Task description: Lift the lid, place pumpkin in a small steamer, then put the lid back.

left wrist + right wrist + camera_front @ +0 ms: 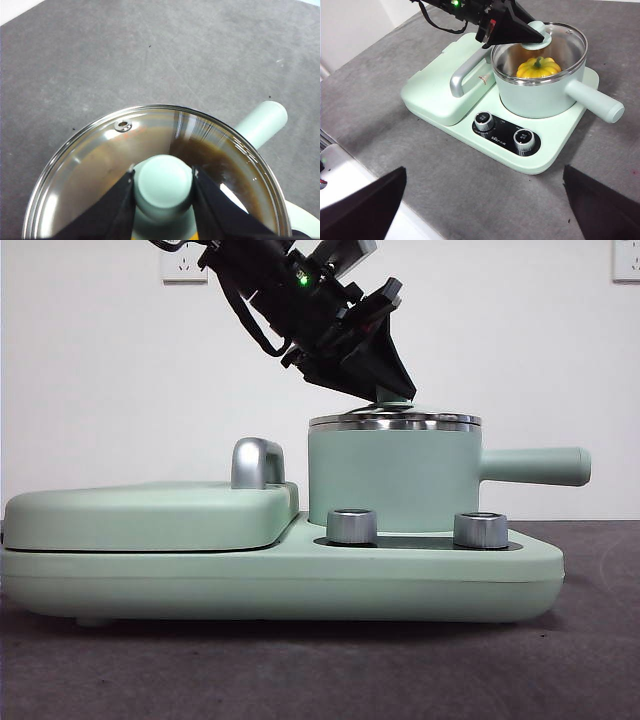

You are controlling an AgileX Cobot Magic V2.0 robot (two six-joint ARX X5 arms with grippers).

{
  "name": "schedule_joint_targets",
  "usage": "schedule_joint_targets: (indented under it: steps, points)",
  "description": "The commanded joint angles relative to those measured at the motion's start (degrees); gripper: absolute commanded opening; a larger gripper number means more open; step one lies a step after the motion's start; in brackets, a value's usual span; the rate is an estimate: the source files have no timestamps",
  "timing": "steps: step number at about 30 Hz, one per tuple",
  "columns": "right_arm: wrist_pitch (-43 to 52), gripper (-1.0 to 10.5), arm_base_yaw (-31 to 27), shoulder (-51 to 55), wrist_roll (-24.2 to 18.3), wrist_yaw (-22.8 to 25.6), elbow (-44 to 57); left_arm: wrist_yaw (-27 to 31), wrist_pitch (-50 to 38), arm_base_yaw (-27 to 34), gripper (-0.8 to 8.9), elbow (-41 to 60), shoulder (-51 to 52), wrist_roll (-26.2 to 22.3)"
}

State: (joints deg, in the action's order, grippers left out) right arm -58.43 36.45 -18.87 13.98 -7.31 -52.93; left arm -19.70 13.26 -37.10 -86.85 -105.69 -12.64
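Pumpkin already sits inside the small steamer, so by my reading the task is at its last step: putting the lid back.

From the front, the left end effector comes down at a slant from the upper left, its black jaws closed around the mint-green knob. The lid's steel rim lies level on the steamer's rim and looks seated, with no gap showing. The steamer stands on the wide appliance base behind two chrome knobs, with the flat griddle cover to its side.

In the left wrist view, the two jaws press against either side of the knob, clenched on it. Through the glass an orange tint shows below, which fits the pumpkin, though glare blurs it.

The right wrist view looks down from well apart. The right end effector hangs released, jaws spread wide, holding nothing, over the grey worktop. It shows the pumpkin clearly in the pot under the glass.

The next move calls for the left jaws to let go of the knob and rise straight up, so the lid is not dragged off the rim.
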Motion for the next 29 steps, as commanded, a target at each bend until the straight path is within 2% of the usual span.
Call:
schedule_joint_targets:
  steps: [1,12,13,14,18,19,21,29]
  points:
    - [0.57,4.9,0.50,-0.09,0.85,0.31,-0.26,-0.31,-1.05,-0.63,0.14,-1.49,-1.29,0.24]
    - [0.57,4.9,0.50,-0.09,1.05,1.27,-0.26,-0.31,-0.74,-0.63,0.41,-1.49,-1.29,0.26]
    - [0.57,4.9,0.50,-0.09,1.05,1.27,-0.26,-0.31,-0.79,-0.63,0.61,-1.49,-1.27,0.33]
    - [0.57,4.9,0.50,-0.09,1.05,1.27,-0.26,-0.31,-0.90,-0.63,1.20,-1.51,-1.27,0.68]
    - [0.55,4.9,0.50,-0.09,1.07,1.31,-0.26,-0.28,-1.29,-0.48,4.85,-1.77,-0.61,4.72]
    - [0.55,4.9,0.50,-0.09,1.09,1.33,-0.26,-0.28,-1.27,-0.37,5.36,-1.90,-0.31,5.27]
    - [0.57,4.9,0.50,-0.09,1.09,1.36,-0.26,-0.26,-1.22,-0.04,5.67,-2.25,0.70,6.99]
    - [0.48,4.9,0.50,-0.09,1.11,1.33,-0.26,-0.28,2.64,0.35,5.63,-2.93,8.74,12.22]
